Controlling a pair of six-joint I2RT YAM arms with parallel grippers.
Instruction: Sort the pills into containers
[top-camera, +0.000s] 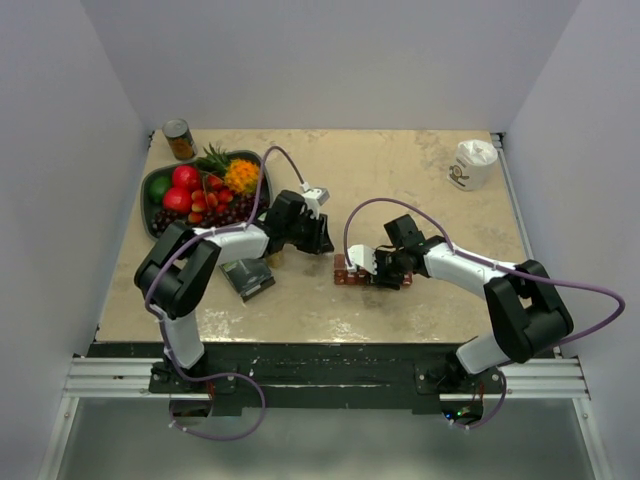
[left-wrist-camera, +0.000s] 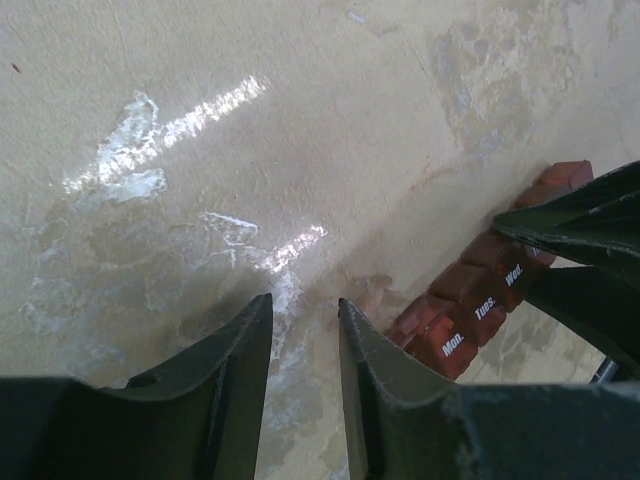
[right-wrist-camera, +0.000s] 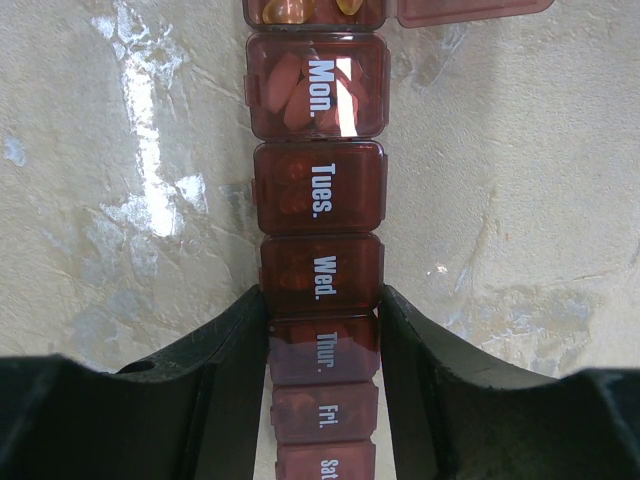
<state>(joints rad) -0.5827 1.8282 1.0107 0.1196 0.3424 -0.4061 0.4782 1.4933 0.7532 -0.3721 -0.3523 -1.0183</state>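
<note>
The dark red organizer strip lies on the table, lengthwise between my right gripper's fingers. Its lids read Mon. to Sat. and are closed. The end compartment beyond Mon. is open and holds golden-amber pills, with its lid flipped aside. My right gripper is shut on the strip, with its fingers against both sides of the Thur. compartment. From above, the strip sits at table centre under the right gripper. My left gripper hovers over bare table just left of the strip, slightly open and empty.
A grey fruit bowl with grapes and other fruit stands at the back left, with a metal-topped can behind it. A white cup is at the back right. A dark flat object lies under the left arm.
</note>
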